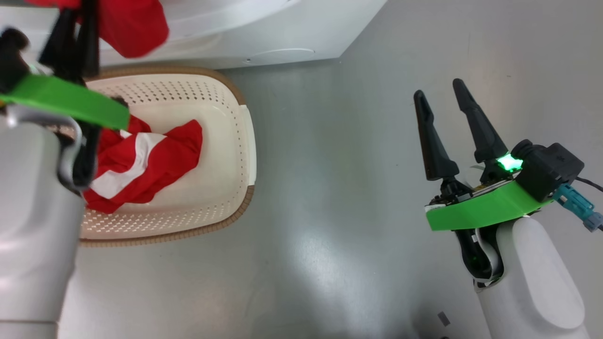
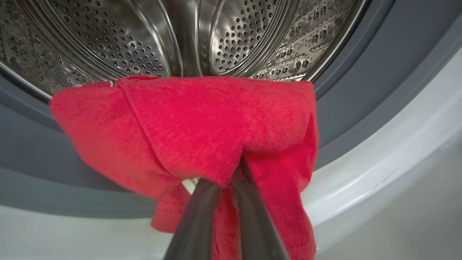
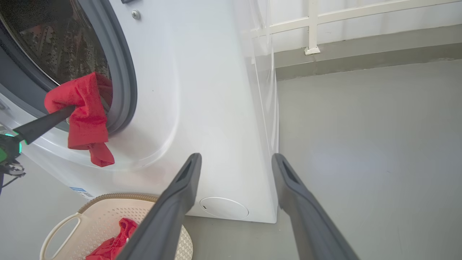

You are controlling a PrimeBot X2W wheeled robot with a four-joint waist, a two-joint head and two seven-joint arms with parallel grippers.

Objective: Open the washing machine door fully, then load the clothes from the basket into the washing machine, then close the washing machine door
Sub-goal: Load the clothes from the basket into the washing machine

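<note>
Clothes (image 2: 202,130) in left gripper (image 2: 225,189) (tight pinch)

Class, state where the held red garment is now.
In the left wrist view, the red garment hangs from the left tool before the grey ring, at the drum's rim.

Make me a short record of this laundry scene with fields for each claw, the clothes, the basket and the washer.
Left claw: shut on a red garment
Red garment: hanging at the lower edge of the mouth of the drum
Right claw: open, holding nothing
Basket: on the floor beside the washer, holding red and white clothes
</note>
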